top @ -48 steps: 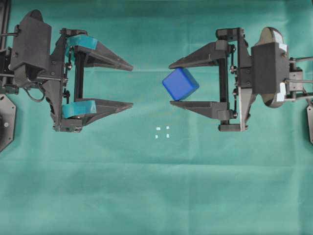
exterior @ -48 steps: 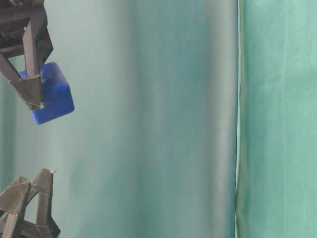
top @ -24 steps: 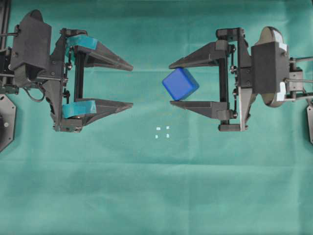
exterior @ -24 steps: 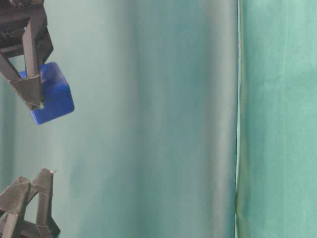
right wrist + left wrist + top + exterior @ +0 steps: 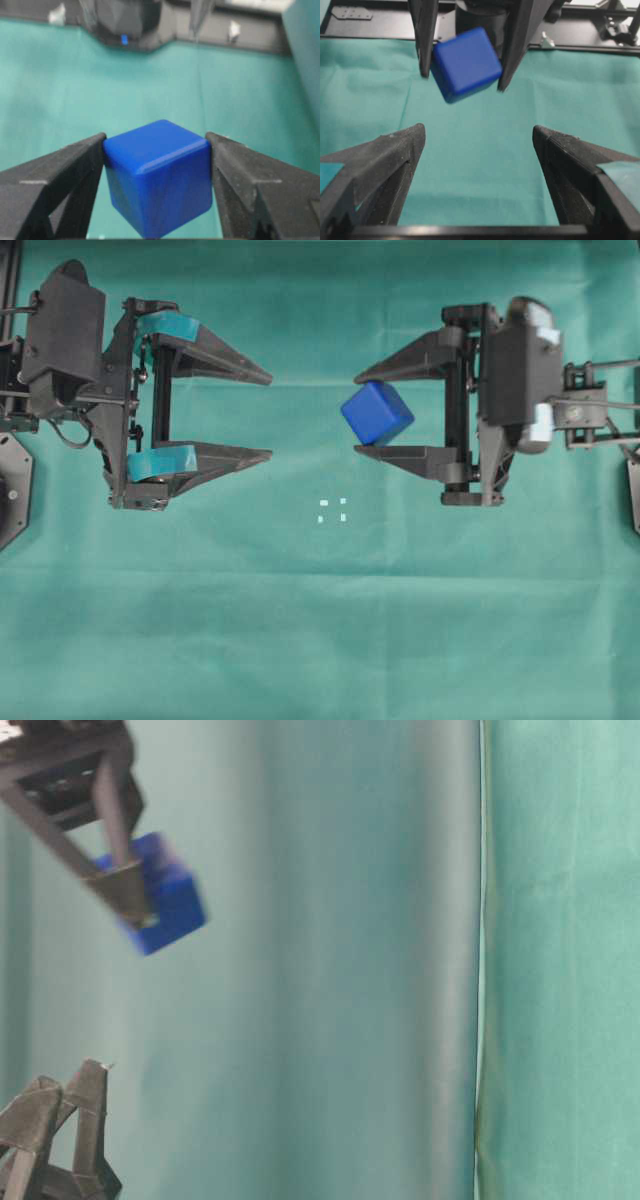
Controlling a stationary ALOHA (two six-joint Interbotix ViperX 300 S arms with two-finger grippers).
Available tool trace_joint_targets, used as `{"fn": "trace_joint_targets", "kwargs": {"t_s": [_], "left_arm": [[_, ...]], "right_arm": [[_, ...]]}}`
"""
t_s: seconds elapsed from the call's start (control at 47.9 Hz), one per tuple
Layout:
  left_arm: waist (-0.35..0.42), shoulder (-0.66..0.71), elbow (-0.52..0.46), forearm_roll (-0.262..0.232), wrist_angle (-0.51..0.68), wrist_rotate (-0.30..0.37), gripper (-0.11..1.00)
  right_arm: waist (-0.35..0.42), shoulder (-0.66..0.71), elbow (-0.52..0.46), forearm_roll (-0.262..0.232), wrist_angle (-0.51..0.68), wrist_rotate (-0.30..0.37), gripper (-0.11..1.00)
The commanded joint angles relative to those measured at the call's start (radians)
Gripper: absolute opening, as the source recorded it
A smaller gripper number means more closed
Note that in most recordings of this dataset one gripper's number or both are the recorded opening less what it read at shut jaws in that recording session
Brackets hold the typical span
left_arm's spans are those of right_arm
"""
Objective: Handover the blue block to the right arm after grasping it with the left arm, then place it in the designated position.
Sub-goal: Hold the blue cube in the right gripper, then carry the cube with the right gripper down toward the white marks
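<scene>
The blue block (image 5: 377,412) hangs above the cloth, pinched between the plain black fingers of my right gripper (image 5: 358,413), which is shut on it. The right wrist view shows both fingertips pressed against opposite faces of the block (image 5: 157,175), with one corner pointing down. My left gripper (image 5: 270,416), with teal-taped fingers, stands open at the left, empty and apart from the block. In the left wrist view its open gripper (image 5: 478,129) faces the block (image 5: 466,64). The designated position (image 5: 333,510), tiny white dots in a small square, lies below and left of the block.
Green cloth (image 5: 320,640) covers the table. Black frame parts stand at the left edge (image 5: 10,480) and right edge (image 5: 634,490). In the table-level view a cloth backdrop seam (image 5: 480,960) runs vertically.
My right gripper has shifted a little to the right and tilted, carrying the blue block with it. The left gripper has not moved.
</scene>
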Motion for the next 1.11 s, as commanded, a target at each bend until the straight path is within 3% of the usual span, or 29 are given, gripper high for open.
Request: {"fn": "trace_joint_targets", "kwargs": {"t_s": [0.0, 0.334, 0.627, 1.086], "left_arm": [[0.002, -0.005, -0.018, 0.000, -0.003, -0.002, 1.00], [0.002, -0.005, -0.020, 0.002, -0.009, 0.000, 1.00], [0.002, -0.005, -0.020, 0.000, -0.005, -0.002, 1.00], [0.002, -0.005, -0.020, 0.002, -0.005, -0.002, 1.00]], "right_arm": [[0.015, -0.006, -0.032, 0.020, 0.060, 0.006, 0.65], [0.026, -0.006, -0.032, 0.058, 0.133, 0.006, 0.65], [0.028, 0.029, -0.029, 0.060, 0.106, 0.008, 0.65], [0.028, 0.238, -0.025, 0.060, -0.026, 0.058, 0.65]]}}
